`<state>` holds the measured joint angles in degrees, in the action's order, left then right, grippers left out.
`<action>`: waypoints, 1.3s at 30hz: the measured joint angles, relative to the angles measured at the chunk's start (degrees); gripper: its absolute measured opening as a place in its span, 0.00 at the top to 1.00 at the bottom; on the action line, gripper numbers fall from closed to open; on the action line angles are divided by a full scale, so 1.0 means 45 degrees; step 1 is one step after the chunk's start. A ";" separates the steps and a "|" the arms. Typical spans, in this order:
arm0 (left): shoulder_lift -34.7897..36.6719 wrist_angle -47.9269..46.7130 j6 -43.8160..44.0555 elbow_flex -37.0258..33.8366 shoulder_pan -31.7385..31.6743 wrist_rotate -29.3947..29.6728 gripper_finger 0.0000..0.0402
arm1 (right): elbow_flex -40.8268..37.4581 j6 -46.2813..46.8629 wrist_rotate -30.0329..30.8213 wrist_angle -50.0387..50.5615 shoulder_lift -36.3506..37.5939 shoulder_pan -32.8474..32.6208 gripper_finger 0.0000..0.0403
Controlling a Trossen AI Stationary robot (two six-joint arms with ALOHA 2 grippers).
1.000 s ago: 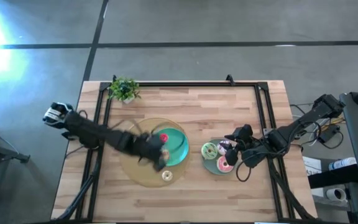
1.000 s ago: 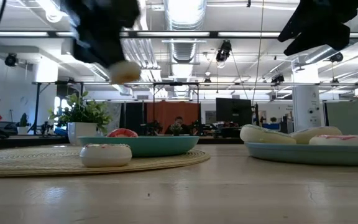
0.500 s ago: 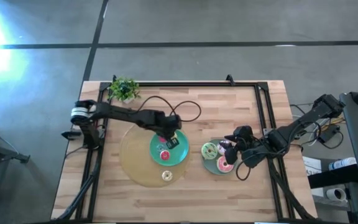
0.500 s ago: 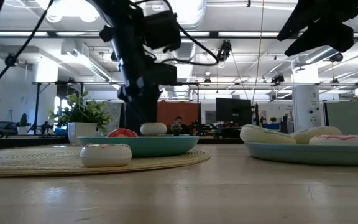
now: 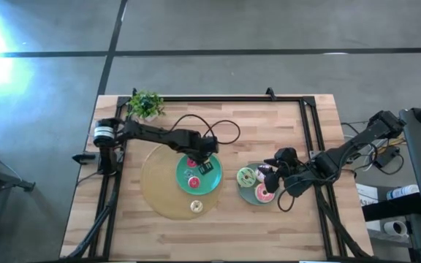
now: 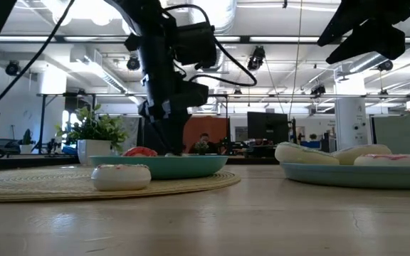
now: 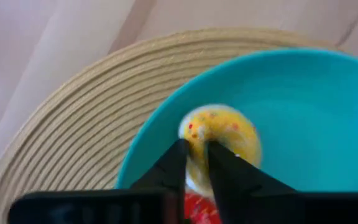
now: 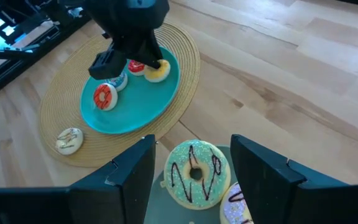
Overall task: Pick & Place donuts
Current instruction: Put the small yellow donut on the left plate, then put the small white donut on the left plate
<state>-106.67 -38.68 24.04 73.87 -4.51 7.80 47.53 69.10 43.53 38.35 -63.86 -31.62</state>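
Left gripper (image 7: 196, 163) is down over the teal plate (image 5: 212, 182), fingers nearly together and pinching the yellow donut (image 7: 219, 133), which sits on the plate floor near its far rim. From the right wrist view the same gripper (image 8: 143, 59) stands over that donut (image 8: 157, 70), fingertips touching it.

Also on the teal plate: a red donut (image 8: 136, 66) just beside the yellow one, a blue donut (image 8: 118, 81) partly hidden under the left gripper, and another red-iced donut (image 8: 104, 96) closer to the middle of the plate. High view shows this one as a small red ring (image 5: 193, 181).

The teal plate rests on a round woven mat (image 5: 156, 191). A cream donut (image 5: 196, 207) lies on the mat, off the plate, near the mat's front edge; low view shows it (image 6: 121, 176) in front of the plate (image 6: 191, 166).

Right gripper (image 8: 191, 163) hangs above the grey-green plate (image 5: 247, 193), fingers about half open, gripping nothing. On that plate: a green donut (image 8: 197, 172) with dark squiggle lines, a pink donut (image 5: 264, 193), and a white donut (image 8: 235, 210) only partly seen.

A small potted plant (image 5: 145, 104) stands at the far left corner of the wooden table (image 5: 254, 124), well apart from the plates.
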 joint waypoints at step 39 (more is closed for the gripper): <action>0.0987 0.1134 1.0062 -0.1446 0.5886 -0.1705 0.70 | -0.0015 -0.1409 -0.0816 0.0078 0.0005 -0.0001 0.50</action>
<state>-102.23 -33.58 69.32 67.36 21.98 0.13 47.46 62.76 39.86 38.70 -63.83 -31.62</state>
